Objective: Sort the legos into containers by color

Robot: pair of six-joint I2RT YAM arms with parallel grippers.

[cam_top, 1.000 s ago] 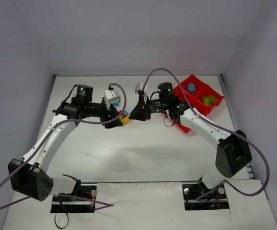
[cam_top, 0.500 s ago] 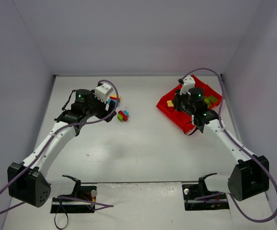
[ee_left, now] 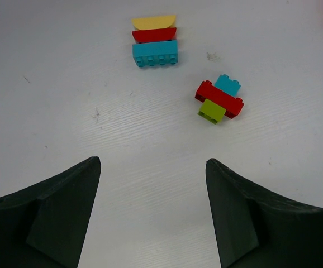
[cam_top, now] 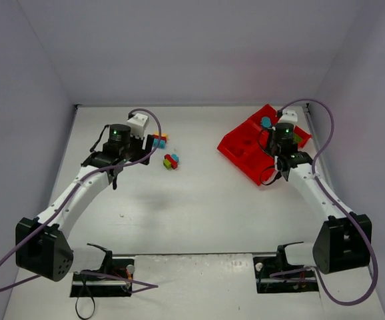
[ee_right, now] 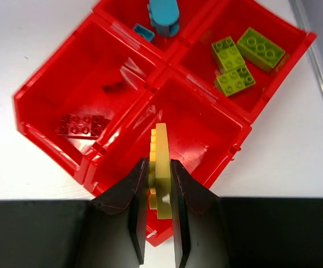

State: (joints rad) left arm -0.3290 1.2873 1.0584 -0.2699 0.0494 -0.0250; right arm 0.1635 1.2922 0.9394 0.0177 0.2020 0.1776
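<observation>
My right gripper (ee_right: 160, 162) is shut on a thin yellow lego (ee_right: 162, 159) held on edge above the near compartment of the red tray (ee_right: 150, 84). The left compartment holds a red lego (ee_right: 82, 125), the far one cyan pieces (ee_right: 163, 14), and the right one three lime legos (ee_right: 234, 58). My left gripper (ee_left: 153, 162) is open and empty over bare table. Ahead of it lie a yellow (ee_left: 154, 22), red (ee_left: 154, 34) and cyan (ee_left: 156, 53) row, and a cluster of cyan (ee_left: 227, 85), red (ee_left: 219, 99) and lime (ee_left: 212, 111) legos.
In the top view the tray (cam_top: 240, 152) sits at the back right with my right gripper (cam_top: 280, 148) over it. The loose legos (cam_top: 171, 161) lie at the back centre, just right of my left gripper (cam_top: 150, 148). Enclosure walls bound the table.
My right arm has swung from the central legos to the tray, carrying the yellow lego. My left gripper has drawn back left from the pile.
</observation>
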